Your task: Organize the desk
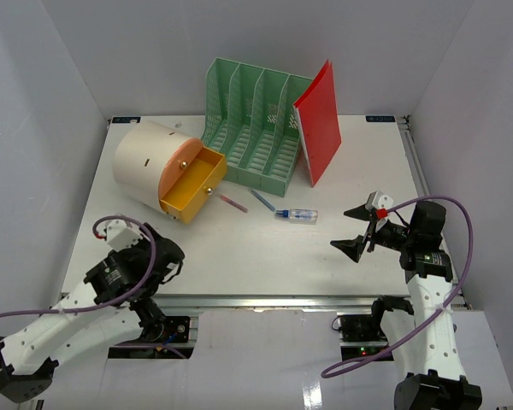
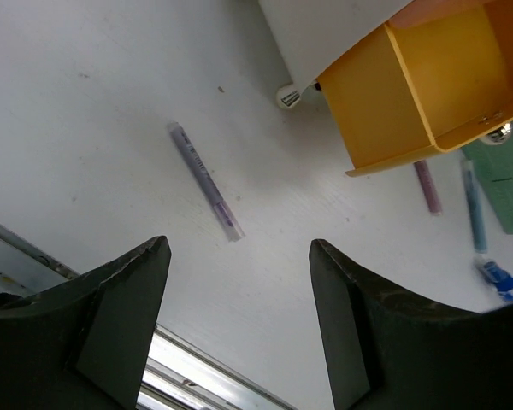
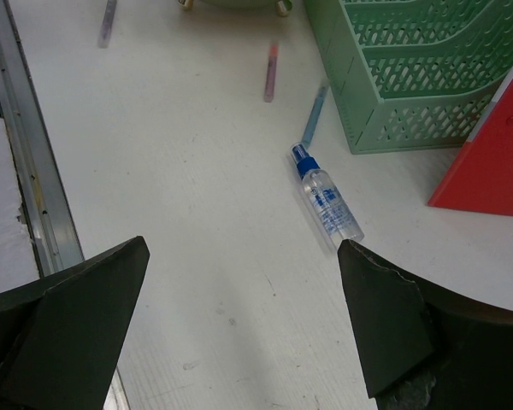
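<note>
1. On the near left of the desk (image 1: 265, 256), the left gripper (image 2: 238, 256) hovers with its fingers apart and nothing between them. From above we see it only as a dark lump under arm and cable.
2. Just beyond those fingertips a purple pen (image 2: 205, 181) lies slanted on the tabletop. We cannot find it in the overhead view, and the right wrist view cuts it off at the top edge.
3. The desk is the white surface under everything, with a metal rail along its near edge. The arm bases cover parts of that edge.
4. At the back left sits a beige cylindrical drawer unit (image 1: 145, 162) with an orange face, its yellow drawer (image 1: 192, 186) pulled out. The left wrist view catches only a corner of the body, one foot and part of the drawer.
5. Right of the drawer, in front of the rack, lie a pink pen (image 1: 233, 203), a blue pen (image 1: 262, 201) and a small clear spray bottle (image 1: 301, 214) with a blue cap. Its label is too small to read.
6. A green file rack (image 1: 252, 128) stands at the back centre. A red folder (image 1: 319, 124) leans on its right end and hides that side; it may be a notebook, we cannot tell.
7. Over the near right, the right gripper (image 3: 244, 248) hangs with its jaws wide apart, gripping nothing.
</note>
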